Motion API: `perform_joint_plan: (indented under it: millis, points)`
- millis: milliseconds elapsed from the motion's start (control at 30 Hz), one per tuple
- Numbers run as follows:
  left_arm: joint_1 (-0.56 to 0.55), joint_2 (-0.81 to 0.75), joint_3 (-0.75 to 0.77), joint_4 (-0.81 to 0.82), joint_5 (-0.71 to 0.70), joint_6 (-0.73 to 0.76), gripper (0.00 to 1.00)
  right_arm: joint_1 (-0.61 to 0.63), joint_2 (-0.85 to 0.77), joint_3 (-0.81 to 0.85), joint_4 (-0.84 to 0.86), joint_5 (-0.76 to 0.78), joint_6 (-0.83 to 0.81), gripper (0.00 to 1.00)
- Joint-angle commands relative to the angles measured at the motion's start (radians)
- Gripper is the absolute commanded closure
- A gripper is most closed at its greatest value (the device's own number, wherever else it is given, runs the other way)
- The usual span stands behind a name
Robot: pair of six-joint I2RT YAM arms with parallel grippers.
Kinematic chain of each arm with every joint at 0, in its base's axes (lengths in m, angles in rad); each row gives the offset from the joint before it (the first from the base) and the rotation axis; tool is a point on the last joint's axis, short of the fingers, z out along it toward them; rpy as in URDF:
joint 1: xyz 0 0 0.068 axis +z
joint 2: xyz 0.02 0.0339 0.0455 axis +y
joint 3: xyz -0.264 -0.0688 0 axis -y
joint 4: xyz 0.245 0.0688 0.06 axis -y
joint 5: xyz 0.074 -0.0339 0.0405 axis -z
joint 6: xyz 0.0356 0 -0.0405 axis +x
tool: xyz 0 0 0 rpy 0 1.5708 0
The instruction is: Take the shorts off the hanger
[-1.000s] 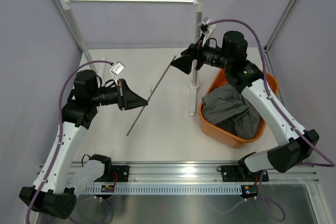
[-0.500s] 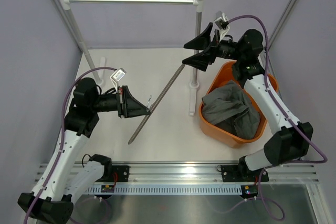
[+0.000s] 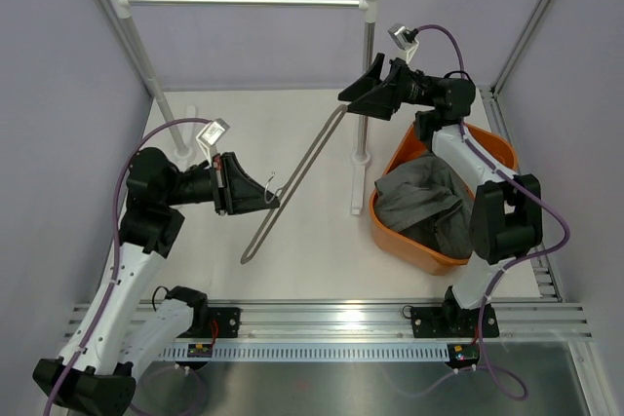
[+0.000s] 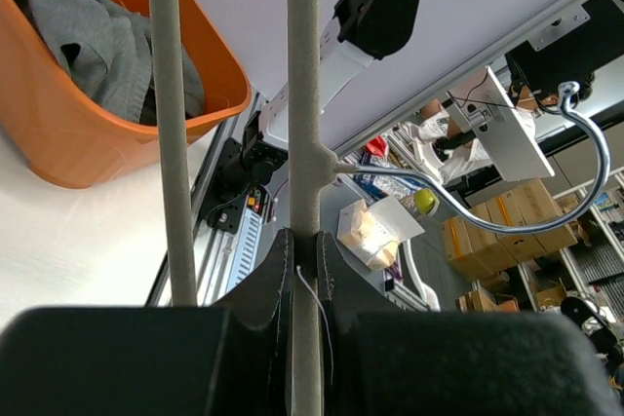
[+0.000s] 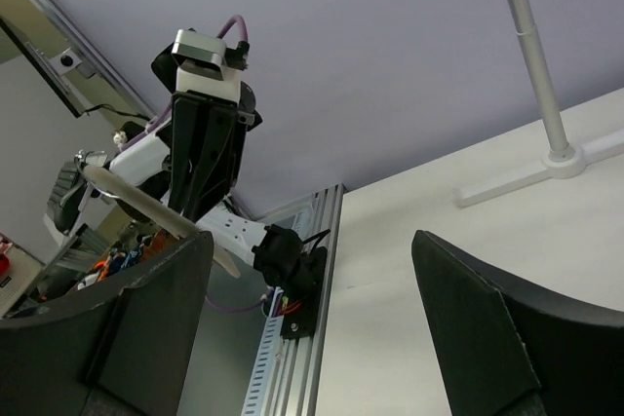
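The hanger [image 3: 292, 180] is a thin grey wire loop held slanted above the table, and it carries no cloth. My left gripper [image 3: 271, 196] is shut on one of its long bars [image 4: 304, 94], close to the small hook [image 4: 546, 192]. The grey shorts [image 3: 429, 207] lie crumpled in the orange basket [image 3: 390, 226], and they show in the left wrist view too as grey shorts [image 4: 88, 26]. My right gripper [image 3: 357, 96] hangs open just past the hanger's far end, with nothing between its fingers. In the right wrist view the hanger bar [image 5: 146, 207] passes outside the left finger.
A silver rail [image 3: 244, 0] on white posts spans the back of the table, and its right post [image 3: 363, 143] stands between the hanger and the basket. The aluminium frame [image 3: 331, 319] with both arm bases runs along the near edge.
The right gripper has stayed open by the hanger's far end and turned. The left gripper has turned the hanger, which now shows as a loop.
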State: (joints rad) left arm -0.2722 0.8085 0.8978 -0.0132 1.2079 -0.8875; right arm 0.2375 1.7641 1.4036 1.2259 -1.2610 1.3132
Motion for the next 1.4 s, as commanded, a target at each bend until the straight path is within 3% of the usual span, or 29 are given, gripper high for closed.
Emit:
perform_joint_plan:
  millis: [0, 433, 733, 900, 1067, 1233, 1367]
  points:
    - [-0.007, 0.014, -0.016, 0.165, 0.036, -0.093, 1.00, 0.002, -0.064, 0.011, 0.339, -0.038, 0.067, 0.09]
    - [-0.038, 0.087, -0.025, 0.419, 0.012, -0.261, 1.00, 0.023, -0.167, -0.029, 0.339, 0.005, 0.049, 0.09]
    - [-0.051, 0.172, -0.031, 0.573, -0.004, -0.378, 1.00, 0.031, -0.233, -0.049, 0.339, -0.018, 0.060, 0.16]
    - [-0.053, 0.196, -0.046, 0.639, -0.018, -0.419, 1.00, 0.031, -0.265, -0.057, 0.339, -0.017, 0.090, 0.39]
    - [-0.053, 0.213, -0.036, 0.619, -0.024, -0.407, 1.00, 0.034, -0.282, -0.063, 0.334, 0.000, 0.147, 1.00]
    - [-0.062, 0.198, 0.062, 0.267, -0.048, -0.150, 1.00, 0.034, -0.307, -0.089, 0.337, 0.018, 0.218, 1.00]
    - [-0.071, 0.189, 0.118, 0.098, -0.073, -0.010, 0.99, 0.034, -0.324, -0.104, 0.310, 0.051, 0.250, 1.00]
